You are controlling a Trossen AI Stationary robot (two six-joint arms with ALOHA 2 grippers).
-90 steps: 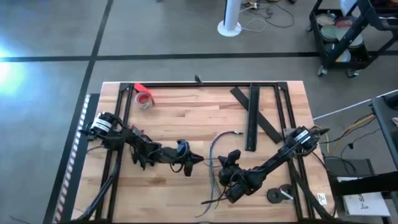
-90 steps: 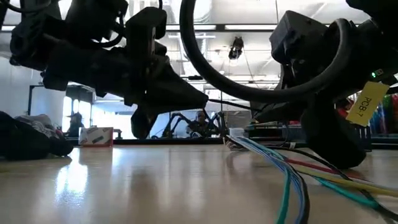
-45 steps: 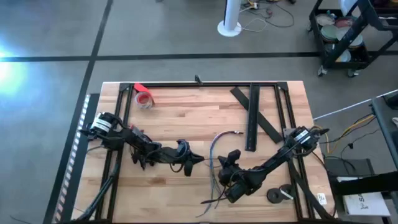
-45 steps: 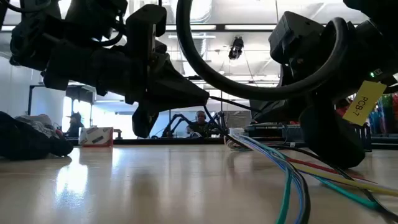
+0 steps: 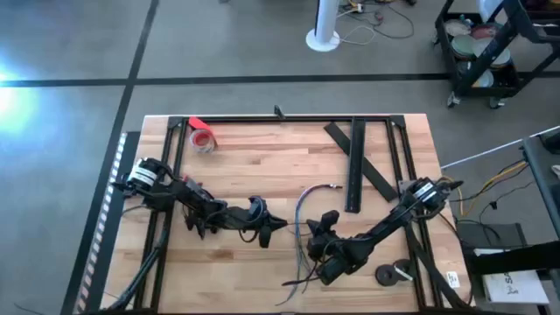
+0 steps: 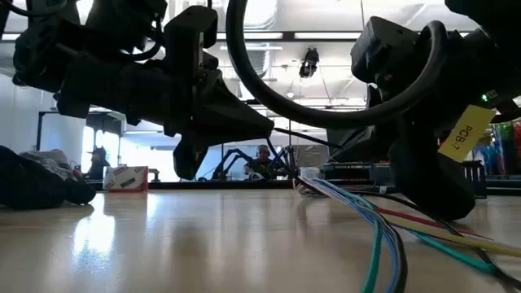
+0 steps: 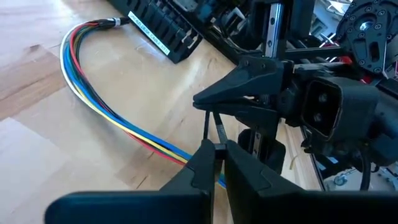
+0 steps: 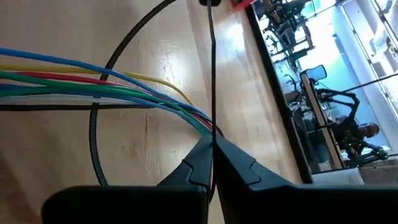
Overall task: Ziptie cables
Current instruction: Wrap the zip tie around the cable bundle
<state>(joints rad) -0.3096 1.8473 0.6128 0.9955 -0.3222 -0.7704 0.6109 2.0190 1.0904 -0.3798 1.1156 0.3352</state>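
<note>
step: looks like mid-threading imo. Both arms are meeting near table centre, a bit toward the 6 o'clock edge, stretching the ziptie [image 8: 211,74] between them right beside the cables [image 7: 106,106].

left gripper [image 7: 217,152]: fingers are pinching down to basically no gap, and one end of the ziptie is sitting in them, w/ the strip running up toward the other arm's tips. In the high view it's sitting at about 9 o'clock of the bundle.

right gripper [image 8: 212,149]: also closing tight, clamping the thin dark strip, which is running straight away from its tips. It's hovering over the bundle around 5 o'clock of table centre.

cables: lying on the table [image 5: 262,166], fanning from centre toward the 6 o'clock edge; coloured strands (blue, yellow, red, green) are curving past both grippers. A dark loop is arcing near them in the right wrist view, can't say if that's ziptie or another wire.

next move: prob needs the strip to be going around the whole bundle, then tail into the head. Calls for fine alignment, the strip is super thin.

hard to see: the ziptie head, and whether the strip is passing under the cables or just beside them. In the low view the arms are blocking most of it. Tbh the high view is only showing the strip faintly.

other stuff: red tape roll [image 5: 203,138] at 11 o'clock, flat black strips [image 5: 354,162] at 1 o'clock, both sitting untouched.
</note>
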